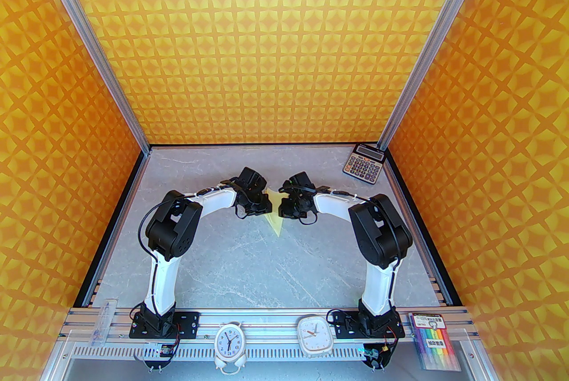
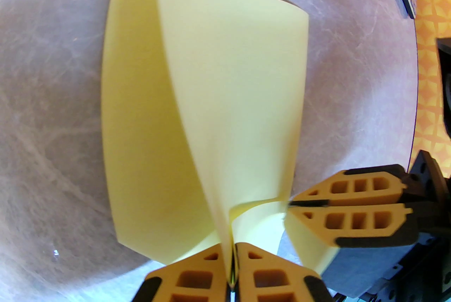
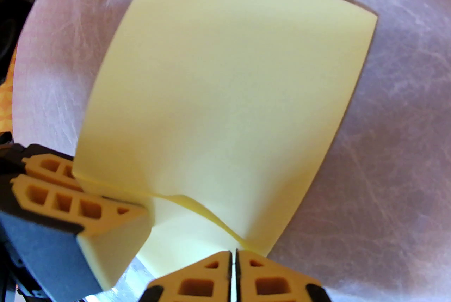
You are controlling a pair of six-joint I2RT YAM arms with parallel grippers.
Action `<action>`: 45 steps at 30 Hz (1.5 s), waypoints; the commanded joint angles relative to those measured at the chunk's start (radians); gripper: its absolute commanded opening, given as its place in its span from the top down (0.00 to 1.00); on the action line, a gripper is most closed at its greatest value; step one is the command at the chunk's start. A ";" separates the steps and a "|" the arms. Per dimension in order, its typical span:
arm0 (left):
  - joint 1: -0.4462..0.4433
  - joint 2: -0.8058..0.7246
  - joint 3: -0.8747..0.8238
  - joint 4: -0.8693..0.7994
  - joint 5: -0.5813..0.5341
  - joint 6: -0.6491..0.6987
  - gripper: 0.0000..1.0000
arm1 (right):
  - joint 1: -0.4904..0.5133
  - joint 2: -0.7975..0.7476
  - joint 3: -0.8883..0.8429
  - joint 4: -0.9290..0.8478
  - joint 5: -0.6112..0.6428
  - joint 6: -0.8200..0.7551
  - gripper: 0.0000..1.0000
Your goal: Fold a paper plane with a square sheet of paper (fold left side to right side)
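- The square sheet of paper (image 2: 225,89) is near the middle of the table (image 1: 249,272). It is raised and curved, with one part bent over the other.
- The left hand (image 2: 232,269) is closed narrow on the sheet, and the paper passes between its fingertips.
- The right hand (image 3: 233,272) is closed narrow too. It pinches an edge of the same sheet, just beside the left hand.
- A grey calculator (image 1: 363,163) lies at the far right corner, well apart from the paper.
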 commanded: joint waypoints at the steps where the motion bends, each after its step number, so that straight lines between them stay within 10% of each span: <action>1: -0.007 0.002 0.028 -0.035 -0.012 0.019 0.89 | 0.001 0.043 0.023 -0.026 0.004 -0.026 0.91; 32: 0.003 0.002 -0.007 -0.028 -0.042 0.014 0.95 | 0.001 0.037 0.006 -0.004 -0.012 -0.046 0.89; 40: 0.007 -0.040 0.017 -0.051 -0.047 0.012 0.66 | 0.001 0.080 0.012 -0.011 -0.002 -0.043 0.92; 45: 0.029 -0.082 0.006 -0.059 -0.065 0.012 0.69 | 0.001 0.077 0.013 -0.014 0.000 -0.043 0.92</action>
